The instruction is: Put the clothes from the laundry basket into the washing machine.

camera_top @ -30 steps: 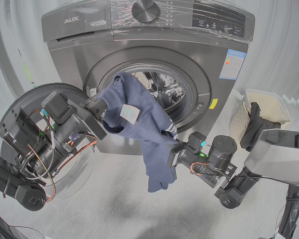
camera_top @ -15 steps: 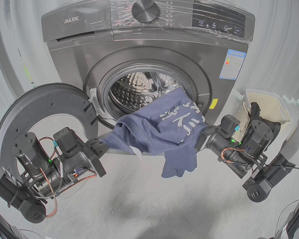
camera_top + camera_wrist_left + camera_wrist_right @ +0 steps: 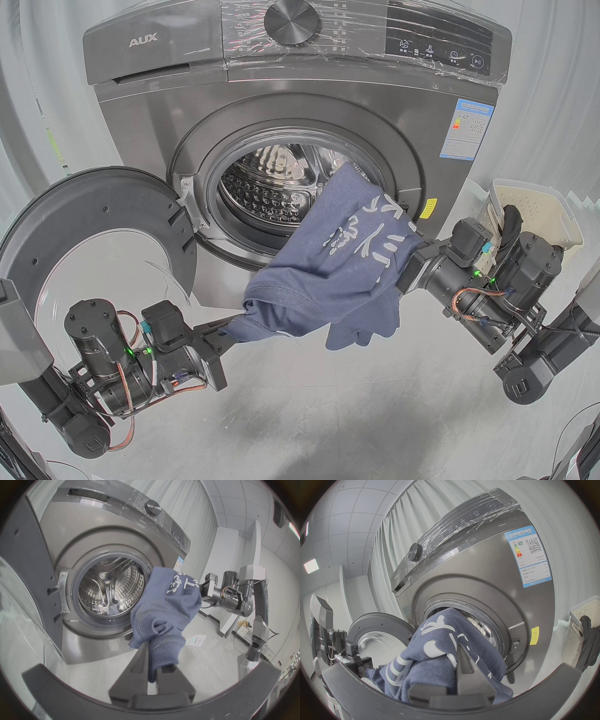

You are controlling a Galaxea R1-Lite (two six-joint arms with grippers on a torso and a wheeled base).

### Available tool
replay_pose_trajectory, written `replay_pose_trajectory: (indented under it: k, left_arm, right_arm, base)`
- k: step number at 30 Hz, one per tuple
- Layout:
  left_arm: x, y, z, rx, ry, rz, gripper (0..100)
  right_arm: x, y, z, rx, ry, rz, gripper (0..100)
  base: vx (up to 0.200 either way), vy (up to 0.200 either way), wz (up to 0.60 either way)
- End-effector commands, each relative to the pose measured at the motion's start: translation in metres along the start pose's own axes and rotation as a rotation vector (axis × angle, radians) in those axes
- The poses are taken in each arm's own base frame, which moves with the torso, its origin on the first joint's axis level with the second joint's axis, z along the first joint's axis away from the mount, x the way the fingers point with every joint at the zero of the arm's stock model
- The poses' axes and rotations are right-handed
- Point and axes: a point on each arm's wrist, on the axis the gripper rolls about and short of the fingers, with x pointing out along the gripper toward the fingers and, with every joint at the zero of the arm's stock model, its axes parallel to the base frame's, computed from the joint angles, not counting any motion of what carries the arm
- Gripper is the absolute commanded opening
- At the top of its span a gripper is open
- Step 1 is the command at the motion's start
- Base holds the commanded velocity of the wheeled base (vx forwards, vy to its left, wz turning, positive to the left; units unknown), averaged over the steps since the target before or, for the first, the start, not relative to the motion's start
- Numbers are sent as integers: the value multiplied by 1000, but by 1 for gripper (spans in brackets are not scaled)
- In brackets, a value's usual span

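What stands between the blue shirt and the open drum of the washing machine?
Nothing visible does. The door is swung aside to the left, and the drum mouth is open. The blue shirt, held by the left pincer and right pincer, hangs before its right side.

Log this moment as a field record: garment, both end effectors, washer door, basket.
garment: blue garment with white print, spread between both arms in front of the washing machine opening, apparently not yet inside the drum
left end effector: shut on the garment's lower edge, low beside the door
right end effector: shut on the garment's printed side
door: swung open on the robot's left
laundry basket: right of the machine, with a dark garment draped over its rim
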Motion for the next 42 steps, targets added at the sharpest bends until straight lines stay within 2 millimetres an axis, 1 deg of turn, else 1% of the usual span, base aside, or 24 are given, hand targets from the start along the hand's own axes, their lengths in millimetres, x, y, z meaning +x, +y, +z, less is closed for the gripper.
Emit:
replay_pose_trajectory:
  k: [1, 3, 6, 7, 8, 10, 12, 16, 20, 23, 25, 28, 30, 32, 35, 38, 42]
  left_arm:
    - [5, 2, -13, -18, 52, 2, 100]
    - [4, 2, -14, -21, 58, -1, 100]
    - [-2, -1, -23, -32, 103, -6, 100]
    - [-2, -1, -23, -32, 103, -6, 100]
    - [-3, -2, -28, -36, 127, -9, 100]
    - [-4, -3, -31, -32, 143, -12, 100]
    - [-7, -4, -35, -24, 164, -23, 100]
    - [-10, -6, -39, -12, 188, -51, 100]
    - [-5, -7, -35, 0, 165, -60, 100]
    - [5, -5, -21, 19, 90, -61, 100]
    - [15, -6, -8, 22, 22, -73, 100]
    - [27, -10, -1, -9, -19, -97, 100]
    - [37, -15, 7, -56, -59, -123, 100]
    - [45, -16, 10, -83, -77, -132, 100]
    - [56, -14, 4, -86, -71, -130, 100]
    - [68, -11, -5, -86, -52, -125, 100]
    - [75, -7, -14, -86, -34, -118, 100]
  right_arm:
    - [1, 0, 0, 0, -4, 0, 0]
    - [1, -2, 0, -2, -3, -7, 0]
    - [1, -5, 0, -5, -4, -14, 0]
    - [2, -5, 1, -5, -6, -14, 0]
    - [3, -11, 3, -10, -16, -31, 0]
    - [5, -18, 2, -16, -19, -53, 0]
    - [5, -22, 2, -19, -20, -63, 0]
    - [6, -20, 2, -17, -21, -57, 0]
    - [6, -14, -1, -12, -11, -40, 0]
    - [6, -5, -4, -2, 0, -15, 0]
    - [8, 2, -9, 4, 10, 1, 0]
    - [11, 9, -14, 10, 21, 22, 0]
    - [16, 18, -22, 17, 30, 43, 0]
    - [23, 22, -27, 20, 32, 55, 0]
    - [30, 32, -31, 28, 25, 80, 0]
    - [32, 41, -31, 35, 14, 105, 0]
    - [34, 49, -29, 44, 4, 122, 0]
  base:
    - [0, 0, 0]
    - [0, 0, 0]
    - [0, 0, 0]
    - [0, 0, 0]
    - [0, 0, 0]
    - [0, 0, 0]
    - [0, 0, 0]
    - [0, 0, 0]
    - [0, 0, 0]
    - [0, 0, 0]
    - [0, 0, 0]
    - [0, 0, 0]
    - [0, 0, 0]
    - [0, 0, 0]
    - [0, 0, 0]
    - [0, 0, 0]
    - [0, 0, 0]
